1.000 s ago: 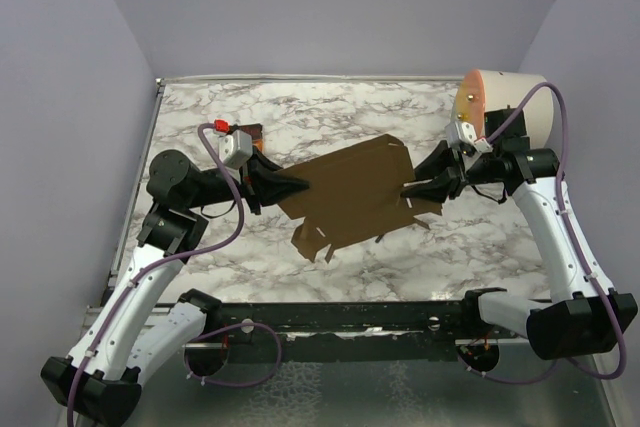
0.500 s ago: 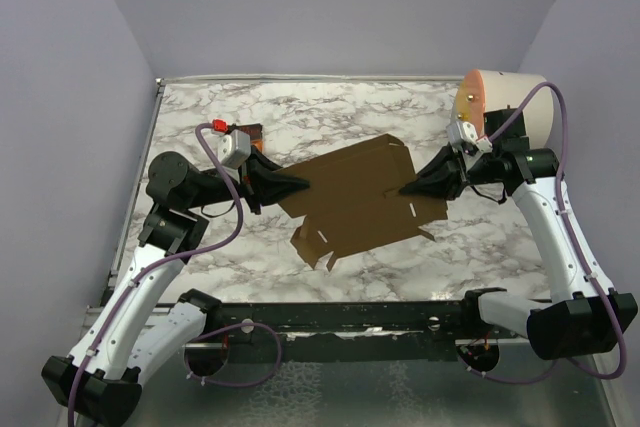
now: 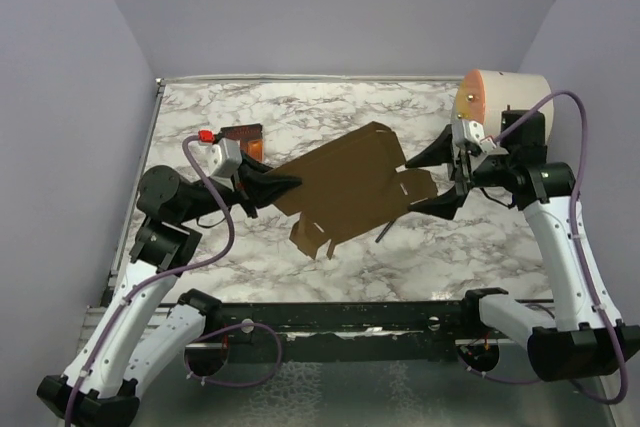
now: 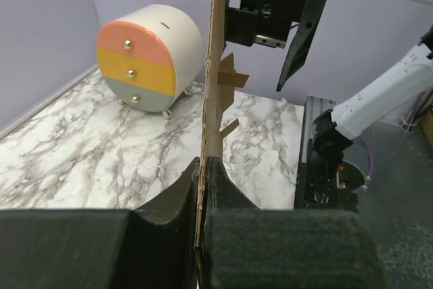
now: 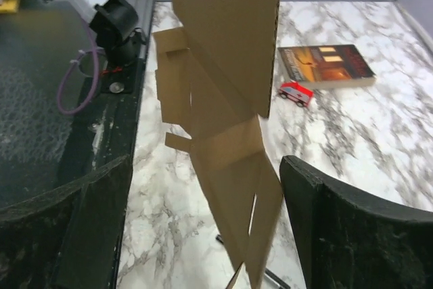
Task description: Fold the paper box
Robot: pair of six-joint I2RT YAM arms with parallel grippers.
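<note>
The box [image 3: 345, 192] is a flat brown sheet in the middle of the top view, over the marble surface [image 3: 400, 117]. The left hand [image 3: 290, 184] is closed tight on the box's left edge. The right hand [image 3: 415, 187] is wide open. It has one finger on each side of the box's right flap and does not pinch it. A book [image 3: 240, 134] lies at the upper left.

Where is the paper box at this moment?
In the top view, the paper box is near the middle of the table: the left gripper grips its left edge, and its right flap sits inside the open right gripper.
</note>
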